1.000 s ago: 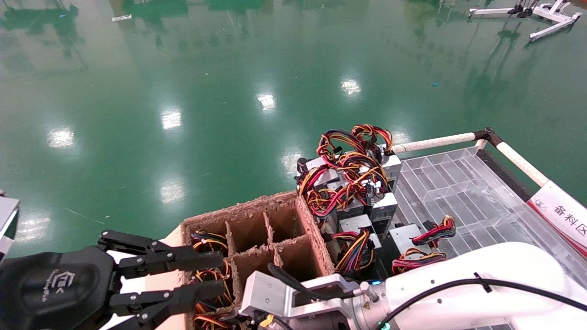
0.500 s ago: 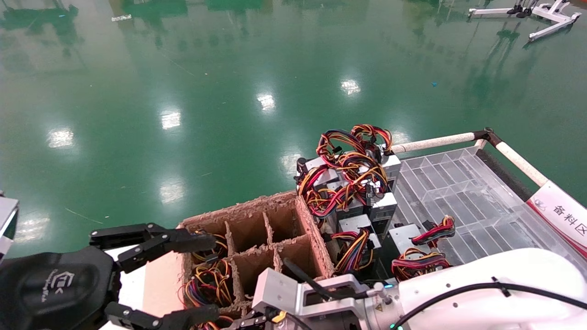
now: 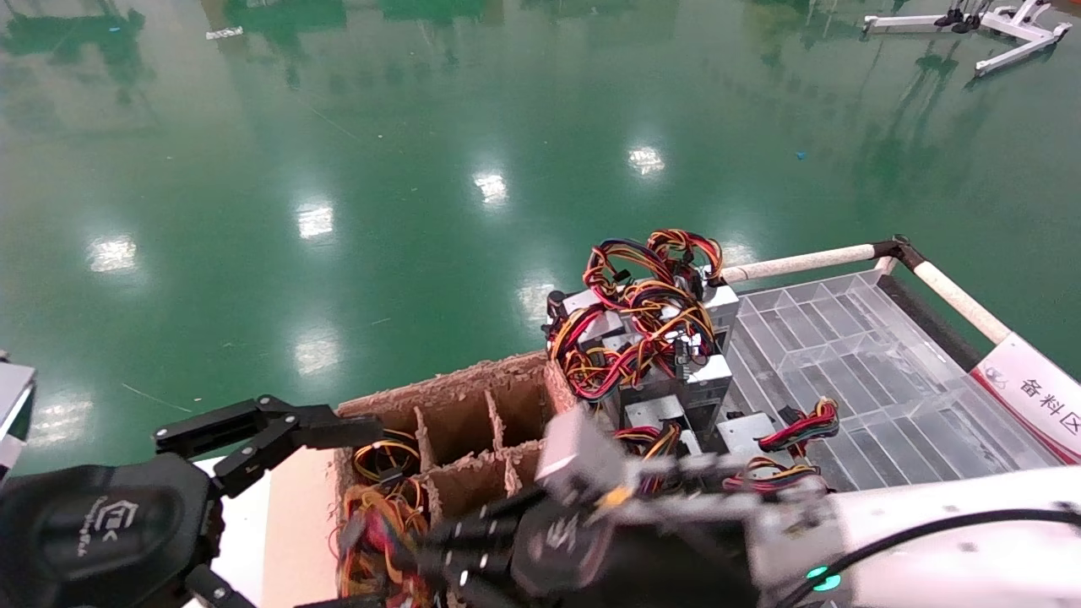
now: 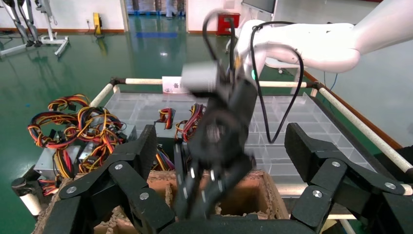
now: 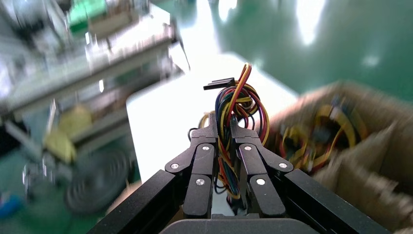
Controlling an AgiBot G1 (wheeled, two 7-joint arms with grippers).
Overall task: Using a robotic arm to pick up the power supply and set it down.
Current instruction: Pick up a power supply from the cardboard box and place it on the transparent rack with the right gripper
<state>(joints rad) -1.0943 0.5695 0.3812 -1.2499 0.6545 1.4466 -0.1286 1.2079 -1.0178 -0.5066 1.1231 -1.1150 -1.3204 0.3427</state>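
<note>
My right gripper (image 5: pixel 224 127) is shut on the looped red, yellow, orange and black wire bundle (image 5: pixel 238 100) of a power supply. In the head view this bundle (image 3: pixel 376 523) rises from a front-left cell of the brown cardboard divider box (image 3: pixel 473 384). The supply's grey body is hidden in the cell. The robotic arm's black right hand (image 3: pixel 540 549) hangs over the box's near side, blurred by motion. My left gripper (image 4: pixel 221 141) is wide open at the box's left side, holding nothing, with the right hand between its fingers (image 4: pixel 141 151) in the left wrist view.
Several other power supplies (image 3: pixel 667 338) with wire loops stand right of the box. A clear compartment tray (image 3: pixel 853 355) lies to the right of them, bounded by a white rail (image 3: pixel 802 262) and a white sign (image 3: pixel 1039 397). Green floor lies beyond.
My left gripper has opened wide. My right wrist has risen almost straight up, with the wire bundle in its fingers.
</note>
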